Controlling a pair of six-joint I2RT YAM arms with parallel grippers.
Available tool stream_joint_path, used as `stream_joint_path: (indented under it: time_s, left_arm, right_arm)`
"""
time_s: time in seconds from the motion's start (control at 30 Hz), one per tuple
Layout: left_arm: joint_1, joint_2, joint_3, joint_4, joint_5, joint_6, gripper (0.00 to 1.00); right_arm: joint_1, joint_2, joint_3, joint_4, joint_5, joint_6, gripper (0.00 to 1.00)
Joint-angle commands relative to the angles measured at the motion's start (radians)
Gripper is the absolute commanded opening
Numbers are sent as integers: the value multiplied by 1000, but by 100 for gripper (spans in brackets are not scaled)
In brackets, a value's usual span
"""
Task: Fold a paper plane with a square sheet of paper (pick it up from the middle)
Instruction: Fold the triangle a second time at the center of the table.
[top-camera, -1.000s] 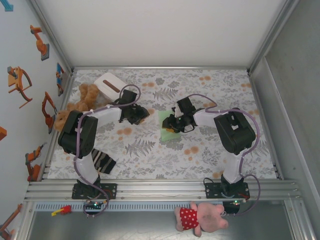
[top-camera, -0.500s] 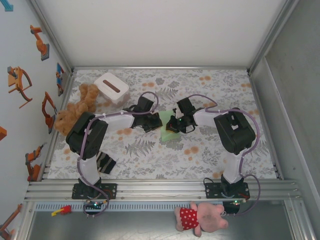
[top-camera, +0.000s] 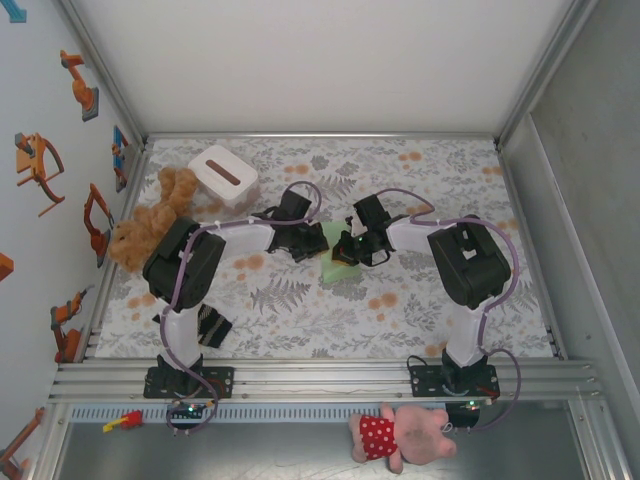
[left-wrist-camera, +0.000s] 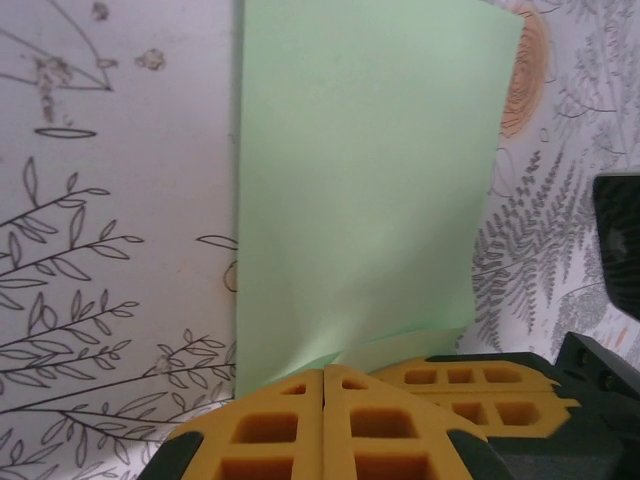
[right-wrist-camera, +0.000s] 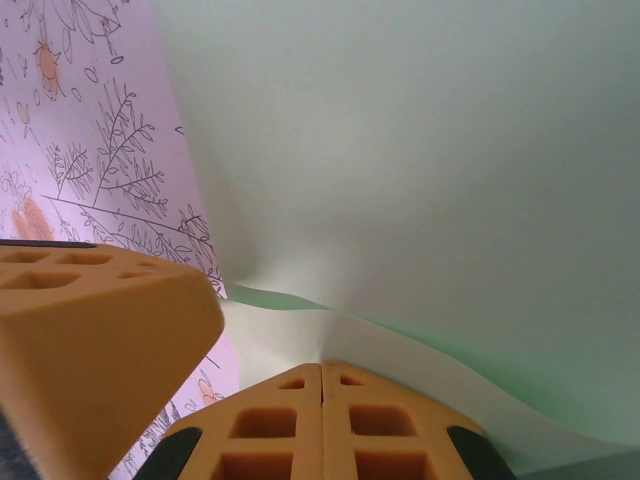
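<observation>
The square sheet of paper (top-camera: 332, 268) is pale green and lies mid-table on the flowered cloth, folded over so that two layers show. My left gripper (top-camera: 308, 241) is at its left edge and my right gripper (top-camera: 346, 249) sits over its middle. In the left wrist view the paper (left-wrist-camera: 360, 180) rises in a pinch to my left gripper (left-wrist-camera: 325, 372), which is shut on it. My right gripper (right-wrist-camera: 322, 368) is likewise shut on a lifted fold of the paper (right-wrist-camera: 420, 170). The two pairs of yellow fingers are side by side, nearly touching.
A white box with a dark slot (top-camera: 223, 174) stands at the back left, next to a brown teddy bear (top-camera: 150, 215). A striped dark cloth (top-camera: 210, 323) lies by the left arm's base. A pink pig toy (top-camera: 400, 432) rests off the table in front.
My left gripper swung right, from near the white box to the paper's left edge, and closed on it. The right gripper has stayed on the paper.
</observation>
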Motion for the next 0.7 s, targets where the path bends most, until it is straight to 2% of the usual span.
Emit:
stream_joint_path:
  time_s: [0.0,0.23,0.5,0.67]
  left_arm:
    - [-6,27,11,-31,20,19,0]
    - [-8,46,7,-51,12,21,1]
    - [-8,70,-1,-73,-4,30,0]
    - [-6,73,-1,-86,-11,29,0]
  right_arm:
    - [2,32,-2,-80,49,-7,0]
    - [2,15,8,-76,32,-3,0]
    - [2,-83,15,-35,-13,4,0]
    - [5,-88,-28,14,-86,42,0]
